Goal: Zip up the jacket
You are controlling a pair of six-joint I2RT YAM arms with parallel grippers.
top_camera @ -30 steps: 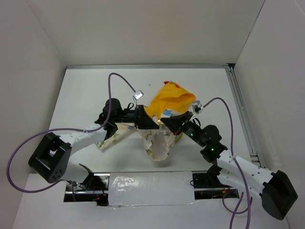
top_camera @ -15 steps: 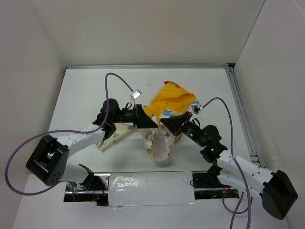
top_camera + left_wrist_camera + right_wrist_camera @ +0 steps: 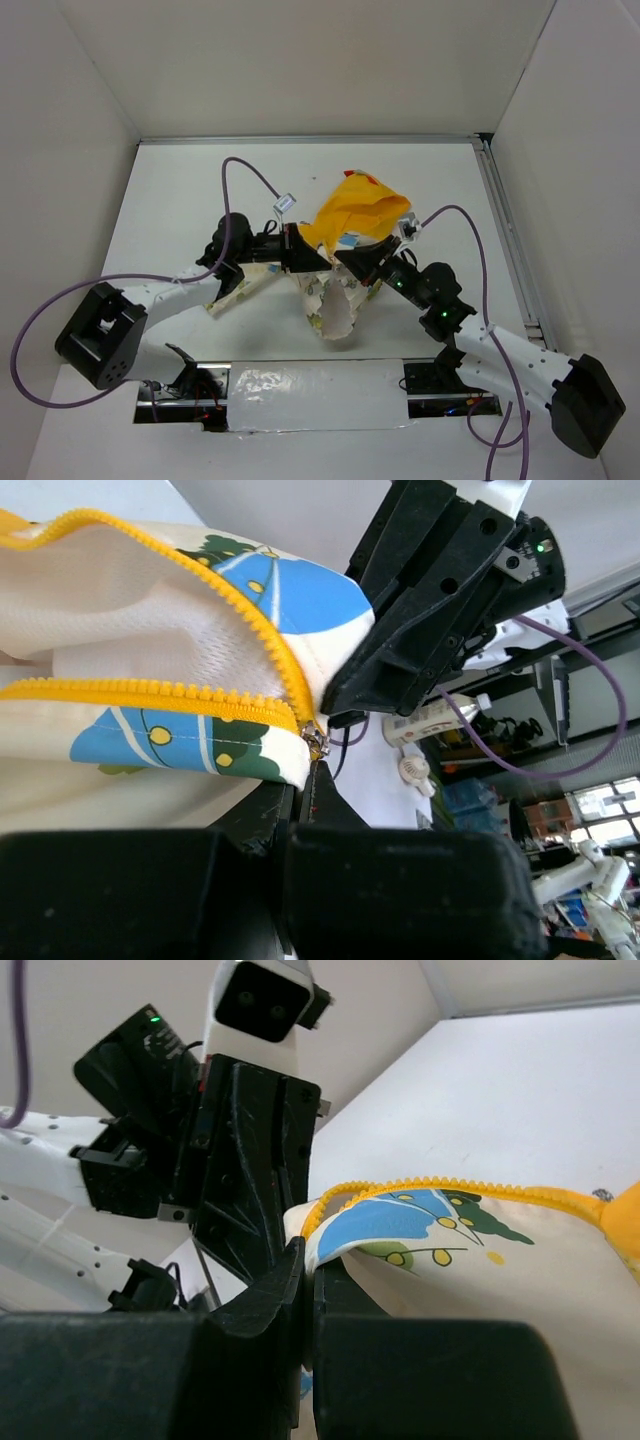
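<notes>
The jacket (image 3: 335, 305) hangs lifted between both arms, cream body drooping and orange-yellow hood (image 3: 360, 205) lying behind on the table. In the left wrist view its two rows of yellow zipper teeth (image 3: 150, 695) meet at a small metal slider (image 3: 318, 742). My left gripper (image 3: 306, 776) is shut right under that slider, pinching the zipper pull at the hem corner (image 3: 250, 755). My right gripper (image 3: 311, 1260) is shut on the facing hem corner with the blue print (image 3: 385, 1225). The two grippers (image 3: 318, 258) (image 3: 347, 262) nearly touch, tip to tip.
The white table (image 3: 180, 190) is walled at the back and both sides, with a metal rail (image 3: 505, 230) along the right. Purple cables (image 3: 250, 170) arc over both arms. A taped strip (image 3: 315, 395) sits at the near edge between the bases.
My left gripper has closed its fingers at the zipper slider; its wrist has barely moved. The right gripper has stayed shut on the hem.
</notes>
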